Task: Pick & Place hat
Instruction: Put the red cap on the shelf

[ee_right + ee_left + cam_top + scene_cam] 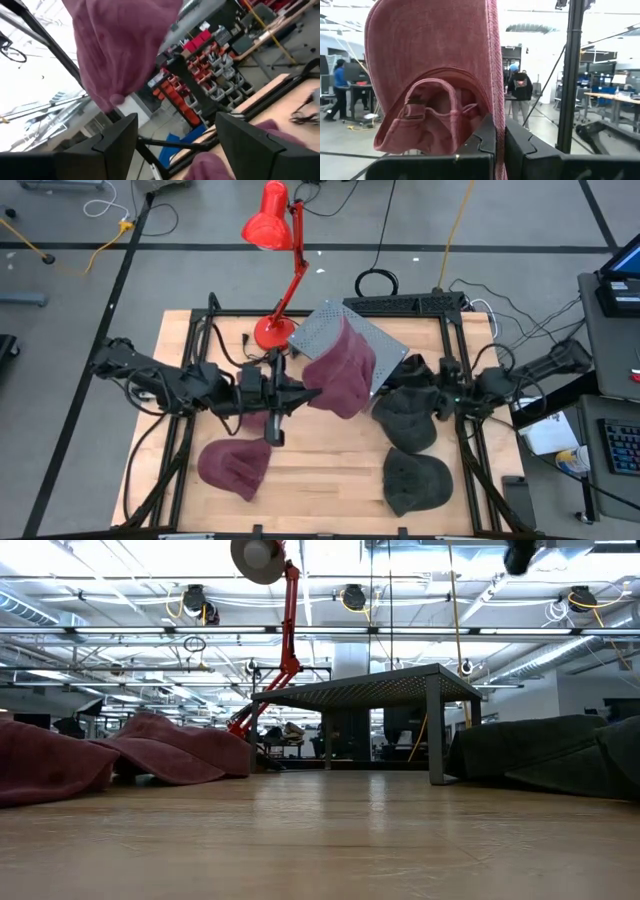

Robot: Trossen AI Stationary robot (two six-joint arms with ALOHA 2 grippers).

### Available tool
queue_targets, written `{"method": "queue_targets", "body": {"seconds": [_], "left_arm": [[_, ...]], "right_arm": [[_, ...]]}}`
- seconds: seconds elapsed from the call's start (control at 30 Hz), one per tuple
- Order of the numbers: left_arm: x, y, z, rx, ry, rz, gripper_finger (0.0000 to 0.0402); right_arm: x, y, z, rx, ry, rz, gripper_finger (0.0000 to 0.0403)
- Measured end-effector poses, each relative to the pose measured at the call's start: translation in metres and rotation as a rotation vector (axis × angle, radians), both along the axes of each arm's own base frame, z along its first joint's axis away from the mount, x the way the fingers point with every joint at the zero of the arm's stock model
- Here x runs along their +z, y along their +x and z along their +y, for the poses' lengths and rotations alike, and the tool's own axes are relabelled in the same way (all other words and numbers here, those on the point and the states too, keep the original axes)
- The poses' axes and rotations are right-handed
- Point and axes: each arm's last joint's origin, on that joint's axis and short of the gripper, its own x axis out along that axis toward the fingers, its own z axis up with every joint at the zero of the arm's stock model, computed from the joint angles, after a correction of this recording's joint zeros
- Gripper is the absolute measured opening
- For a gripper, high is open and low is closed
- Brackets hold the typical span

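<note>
far left on the wooden tabletop (330, 480): a maroon cap (234, 465) lying slumped, soft washed cotton, seen in the low view as low rumpled folds (60, 760). just right of it, the left gripper (292, 395) reaching toward the middle of the table, fingers (487, 137) clenched on the edge of a second maroon cap (340, 370), held up off the wood and hanging over the near corner of a grey perforated metal platform (385, 345). from the left wrist view only: the held cap's (432, 75) inside, with its curved back opening, a thin fabric strap and a small dark buckle, the cloth pinched between the two dark pads. behind the platform, a red desk lamp (275, 235) with round base and jointed arm, its shade overhead in the low view (258, 555). in the low view too, the platform as a flat mesh top on square legs (385, 690), not apparent from above. right of the platform, a dark grey cap (405, 415), crumpled, and another dark grey cap (415, 480) nearer the front edge, flatter with a visible brim. beside the first grey cap, the right gripper (437, 402), fingers (117, 132) spread apart and grasping nothing; in the right wrist view the hanging maroon cap (117, 45) beyond them. far off, in the left wrist view alone, a person in a dark top (520, 90) standing in the room.
</note>
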Motion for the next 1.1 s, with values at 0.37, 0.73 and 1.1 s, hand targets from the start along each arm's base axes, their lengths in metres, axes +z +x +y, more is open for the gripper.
{"method": "queue_targets", "body": {"seconds": [0.37, 0.73, 1.1], "left_arm": [[0.017, -0.018, 0.008, -0.01, 0.072, -0.072, 0.0008], [0.031, -0.039, 0.018, -0.003, 0.123, -0.087, 0.0008], [0.041, -0.057, 0.022, 0.001, 0.133, -0.114, 0.0008]], "right_arm": [[0.051, 0.064, 0.014, -0.017, 0.038, -0.099, 0.0263], [0.1, 0.115, 0.026, 0.085, -0.004, -0.192, 0.0263], [0.127, 0.119, 0.04, 0.155, -0.024, -0.267, 0.0236]]}}
